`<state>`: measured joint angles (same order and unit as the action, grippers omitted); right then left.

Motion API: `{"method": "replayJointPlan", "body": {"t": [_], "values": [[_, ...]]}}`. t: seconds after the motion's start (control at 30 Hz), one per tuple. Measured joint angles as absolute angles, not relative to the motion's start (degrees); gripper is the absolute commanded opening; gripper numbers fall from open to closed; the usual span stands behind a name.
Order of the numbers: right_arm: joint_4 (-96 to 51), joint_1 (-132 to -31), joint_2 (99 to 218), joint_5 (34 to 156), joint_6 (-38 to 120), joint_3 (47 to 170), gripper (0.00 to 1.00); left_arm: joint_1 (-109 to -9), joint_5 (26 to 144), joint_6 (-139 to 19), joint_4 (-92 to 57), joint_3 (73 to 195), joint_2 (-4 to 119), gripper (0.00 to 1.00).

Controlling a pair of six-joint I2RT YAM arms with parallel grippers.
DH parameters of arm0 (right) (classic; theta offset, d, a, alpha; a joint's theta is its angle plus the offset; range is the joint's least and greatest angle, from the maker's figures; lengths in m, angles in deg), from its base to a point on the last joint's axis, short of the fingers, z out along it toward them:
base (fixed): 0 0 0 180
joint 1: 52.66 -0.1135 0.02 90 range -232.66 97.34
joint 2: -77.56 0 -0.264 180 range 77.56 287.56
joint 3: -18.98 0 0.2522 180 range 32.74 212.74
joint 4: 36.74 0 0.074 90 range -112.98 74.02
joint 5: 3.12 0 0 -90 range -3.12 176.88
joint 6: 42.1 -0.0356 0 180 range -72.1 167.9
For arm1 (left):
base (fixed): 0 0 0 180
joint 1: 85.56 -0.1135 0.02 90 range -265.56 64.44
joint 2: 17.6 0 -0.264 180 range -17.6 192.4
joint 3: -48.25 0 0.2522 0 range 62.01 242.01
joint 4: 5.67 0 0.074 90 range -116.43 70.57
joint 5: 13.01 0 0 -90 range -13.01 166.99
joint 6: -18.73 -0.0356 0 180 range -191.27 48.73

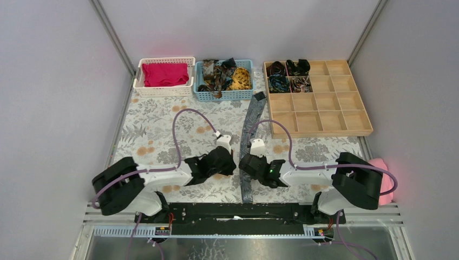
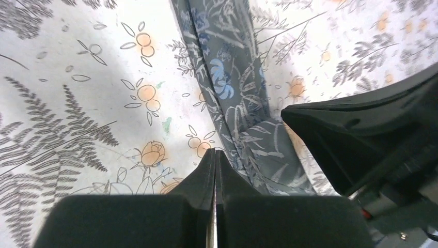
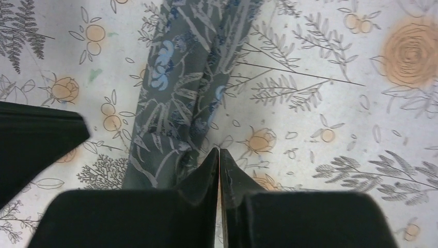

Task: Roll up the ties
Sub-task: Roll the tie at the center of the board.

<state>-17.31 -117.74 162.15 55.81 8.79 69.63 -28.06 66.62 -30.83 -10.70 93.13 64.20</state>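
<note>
One long grey leaf-patterned tie [image 1: 252, 119] lies flat on the flowered tablecloth, running from near the baskets down to the arms' bases. My left gripper [image 1: 233, 164] is shut, low at the tie's left edge. In the left wrist view its tips [image 2: 215, 152] touch each other with nothing between them, and the tie [image 2: 232, 88] passes just to their right. My right gripper [image 1: 243, 163] is shut at the tie's right edge. In the right wrist view its tips [image 3: 219, 151] meet beside a bunched fold of the tie [image 3: 175, 88]. The two grippers face each other across the strip.
At the back stand a white basket [image 1: 142, 85] of magenta cloth, a blue basket [image 1: 223, 96] of loose ties, and a wooden compartment tray [image 1: 325, 130] with coiled ties [image 1: 288, 76] in its top-left cells. A pink object [image 1: 382, 162] lies behind the right arm.
</note>
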Motion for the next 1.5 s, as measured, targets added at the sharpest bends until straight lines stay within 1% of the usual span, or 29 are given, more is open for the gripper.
{"method": "replayJointPlan", "body": {"t": [0.13,0.23,0.43,0.6,0.7,0.8,1.03,1.2,1.5], "values": [[-13.8,-117.7,159.0,54.4,8.6,69.6,0.13,-28.2,66.9,-30.7,-12.3,92.1,57.5,0.0],[-11.1,-117.8,154.4,53.5,8.7,69.1,0.19,-28.2,70.8,-30.3,-11.7,91.2,54.3,0.0],[-3.9,-117.8,141.6,53.5,9.8,68.3,0.28,-28.2,83.7,-29.0,-8.6,90.9,54.4,0.0],[0.6,-118.8,135.0,54.0,11.6,68.3,0.3,-28.1,92.4,-27.8,-4.9,89.1,55.7,0.0],[2.2,-120.6,134.6,54.2,11.9,68.3,0.33,-27.9,95.8,-27.0,-3.2,88.1,56.7,0.0],[4.2,-123.3,135.5,54.4,12.0,68.5,0.33,-27.7,98.3,-26.5,-1.0,87.4,58.5,0.0],[7.8,-128.2,142.2,53.3,11.9,71.1,0.34,-27.7,102.9,-24.0,7.2,86.6,64.8,0.0],[8.9,-129.8,143.8,53.0,11.8,71.5,0.34,-27.7,104.1,-22.7,11.3,86.6,66.0,0.0],[9.3,-130.4,143.7,52.9,11.4,71.5,0.34,-27.6,103.3,-23.1,10.4,86.8,64.8,0.0]]}}
